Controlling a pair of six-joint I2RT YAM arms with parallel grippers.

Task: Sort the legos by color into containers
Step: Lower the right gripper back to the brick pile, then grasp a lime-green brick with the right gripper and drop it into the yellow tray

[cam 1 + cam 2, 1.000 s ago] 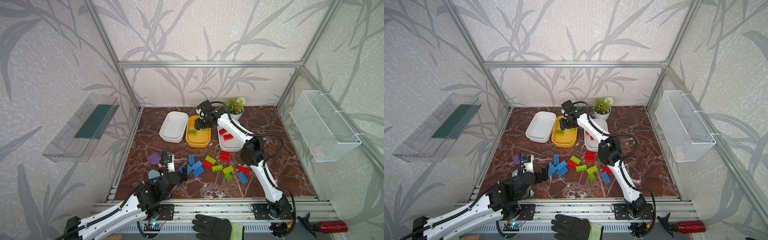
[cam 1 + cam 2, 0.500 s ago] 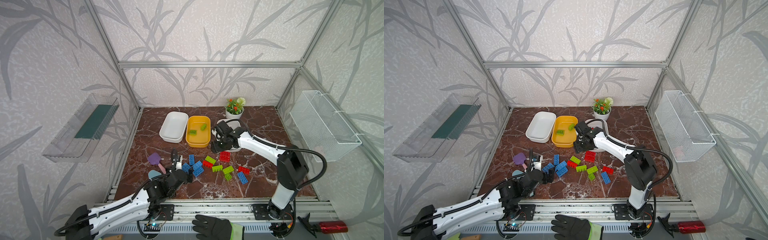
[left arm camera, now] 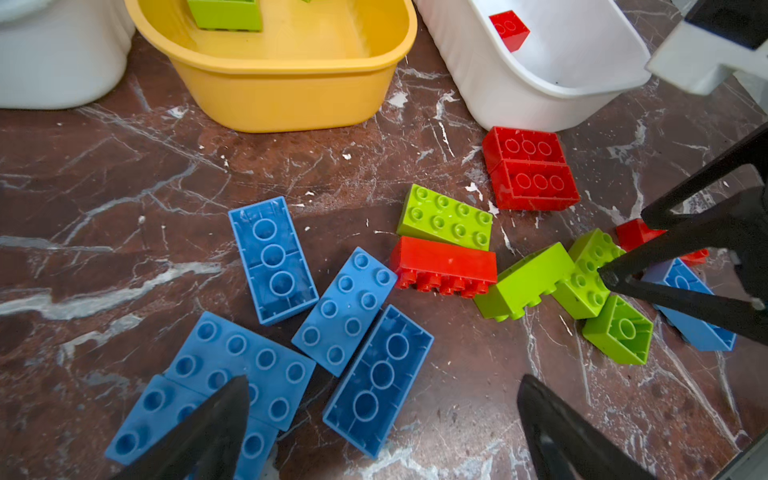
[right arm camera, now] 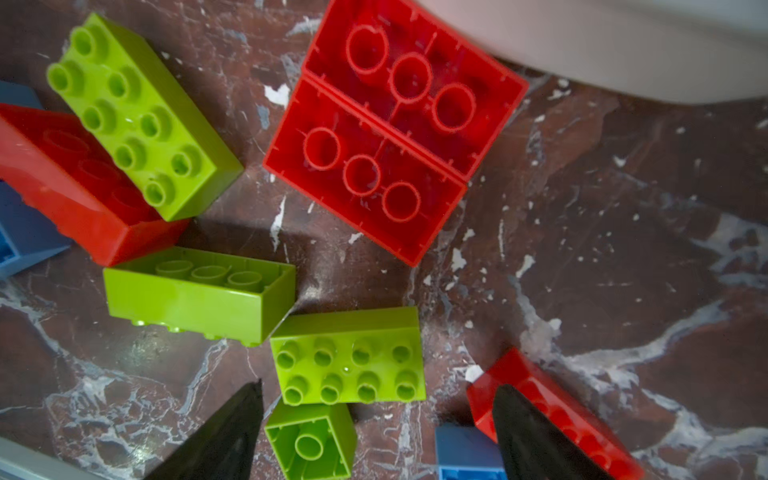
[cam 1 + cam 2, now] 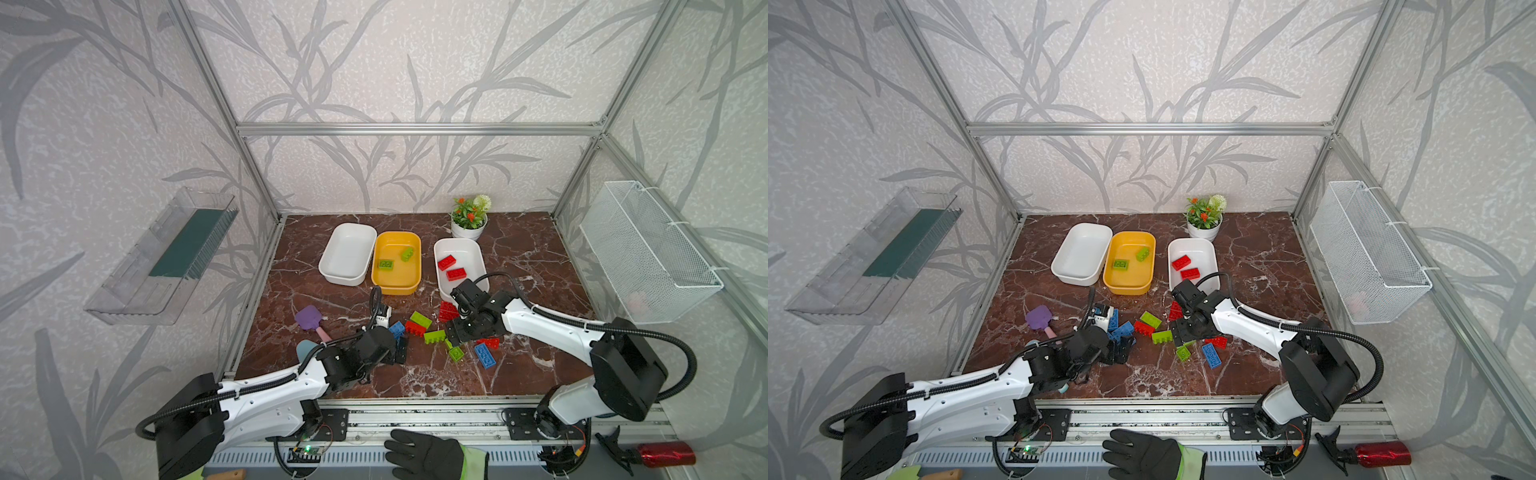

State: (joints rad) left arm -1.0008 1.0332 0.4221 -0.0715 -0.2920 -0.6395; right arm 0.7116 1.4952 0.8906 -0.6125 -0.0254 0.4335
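My left tool (image 3: 384, 386) gaping over blue legos (image 3: 349, 309) near front edge of worktop (image 5: 519, 249); my right tool (image 4: 378, 388) released, empty, straddling a green lego (image 4: 349, 357).

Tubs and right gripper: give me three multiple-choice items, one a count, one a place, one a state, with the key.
1. How many green bricks lie in the yellow tub?
A. none
B. two
C. four

2. The white tub holding red bricks stands:
A. next to the flower pot
B. left of the yellow tub
C. at the table's front edge

3. The right gripper is:
A. shut on a red brick
B. shut on a blue brick
C. open

Key: 1 B, two lie on its floor; 2 A, the pot stands at its far end; 3 C, its jaws stand apart with nothing clamped.
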